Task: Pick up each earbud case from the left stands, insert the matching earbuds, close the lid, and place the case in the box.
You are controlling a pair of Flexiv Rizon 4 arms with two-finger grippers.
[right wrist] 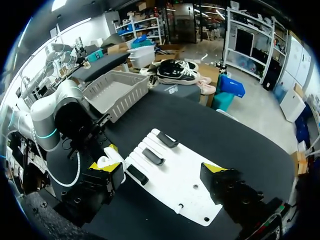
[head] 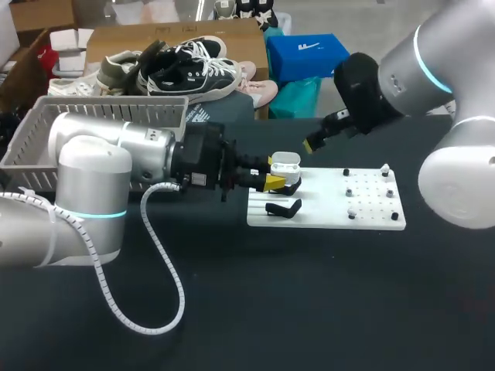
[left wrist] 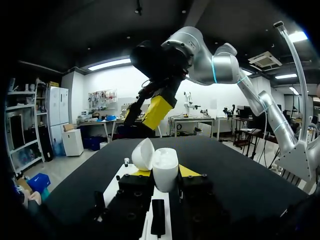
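Left hand grips open-lidded earbud case between its fingers — right hand spread open.

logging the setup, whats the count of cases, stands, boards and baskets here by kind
earbud case: 1, in the left tool
black stands: 3
white board: 1
grey basket: 1
total: 6
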